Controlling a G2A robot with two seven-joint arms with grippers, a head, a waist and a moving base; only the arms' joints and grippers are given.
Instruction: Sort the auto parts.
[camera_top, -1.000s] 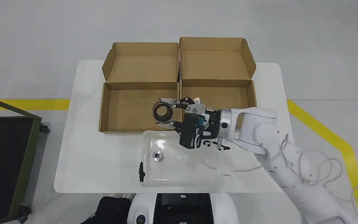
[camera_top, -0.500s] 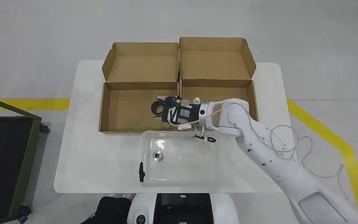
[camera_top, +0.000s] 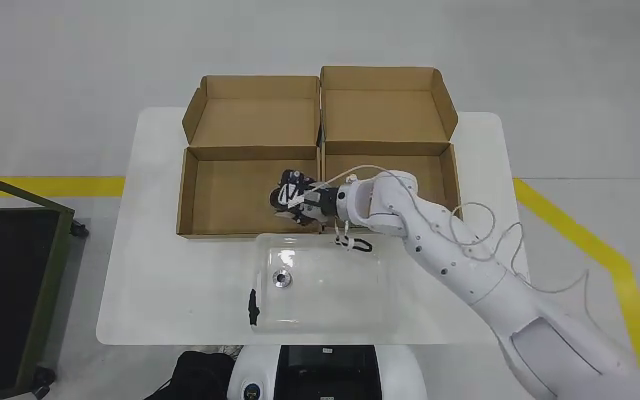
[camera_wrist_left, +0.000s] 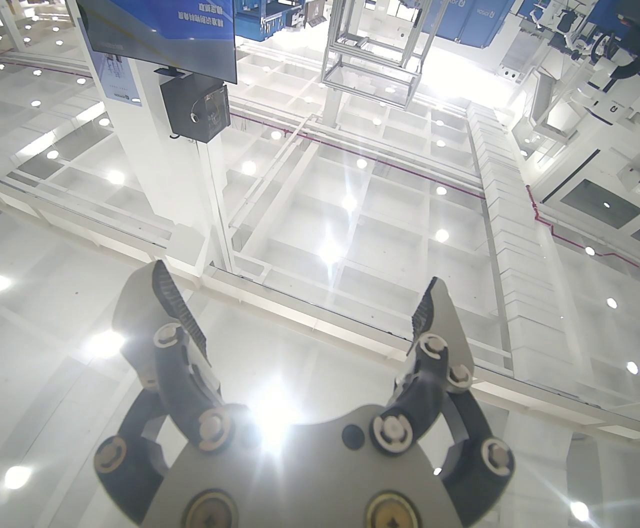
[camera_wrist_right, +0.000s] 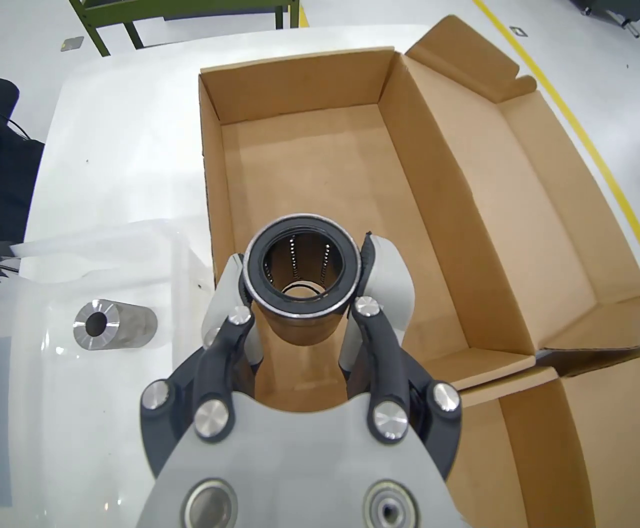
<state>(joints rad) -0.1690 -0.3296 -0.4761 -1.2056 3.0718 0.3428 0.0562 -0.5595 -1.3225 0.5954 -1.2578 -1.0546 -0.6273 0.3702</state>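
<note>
My right gripper (camera_wrist_right: 302, 280) is shut on a black cylindrical bearing (camera_wrist_right: 300, 270) with a metal rim, held over the near right end of the left cardboard box (camera_wrist_right: 310, 165). From above, the right gripper (camera_top: 293, 196) and the bearing (camera_top: 285, 195) sit just inside the left box (camera_top: 230, 195), by its right wall. A silver metal sleeve (camera_wrist_right: 114, 322) lies in the clear plastic tray (camera_top: 320, 300), and the sleeve (camera_top: 284, 279) is at the tray's left. My left gripper (camera_wrist_left: 300, 310) stands open, pointing up at a ceiling, with nothing between its fingers.
The right cardboard box (camera_top: 388, 170) adjoins the left one, both with lids folded back. A small black part (camera_top: 253, 306) lies at the tray's left edge. The white table (camera_top: 150, 250) has free room on its left side.
The right arm has lowered and tilted the bearing over the right part of the left box.
</note>
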